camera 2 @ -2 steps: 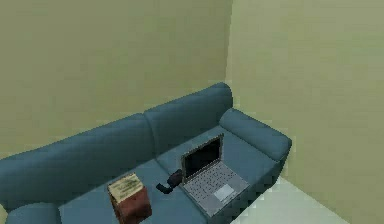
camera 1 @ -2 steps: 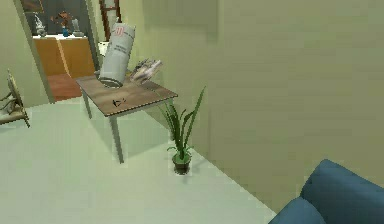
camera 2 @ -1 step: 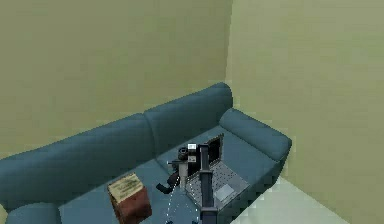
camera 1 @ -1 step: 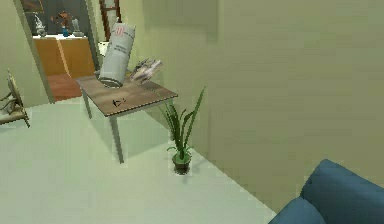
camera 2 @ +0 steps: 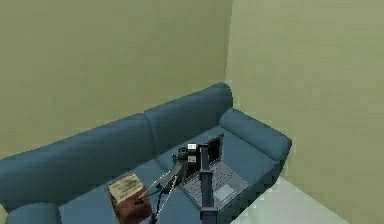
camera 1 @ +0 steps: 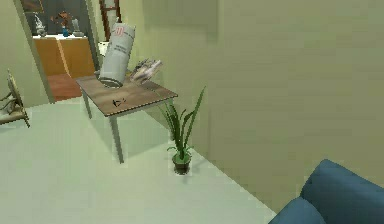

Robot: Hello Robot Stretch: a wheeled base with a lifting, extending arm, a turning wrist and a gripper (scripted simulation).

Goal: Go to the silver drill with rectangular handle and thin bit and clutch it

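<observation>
A small wooden desk (camera 1: 150, 97) stands by the wall in the upper left of the forward view. On it leans a big pale roll (camera 1: 118, 55), like a fat tube tipped to one side. Just beside the roll, at the back of the desk, lies a pale silvery thing (camera 1: 147, 68) with thin bits sticking out. I think this may be the drill, but it is too small to be sure. A tiny dark thing (camera 1: 118, 101) lies nearer the front of the desk top. A green plant in a pot (camera 1: 181, 140) stands on the floor just right of the desk. The desk is well away, so I think the robot must drive up to it first.

A drill would be hard and stiff, and quite heavy for such a little thing. Its shiny skin could be slippery. The thin bit could slide away or bend, so the boxy handle looks like the best place to take hold.

The pale silvery thing seems to stretch from lower left to upper right in the frame. I cannot tell which end is the bit.

In the arm side view, the arm (camera 2: 205, 185) rises at the bottom middle, over a blue sofa (camera 2: 90, 150). The fingers (camera 2: 168, 182) reach toward the lower left. A laptop (camera 2: 225, 170) sits on the seat just right of the arm. A brown box (camera 2: 125, 187) lies on the seat left of the fingers. I cannot tell if the fingers hold anything, because the seat and the box lie right behind them.
</observation>
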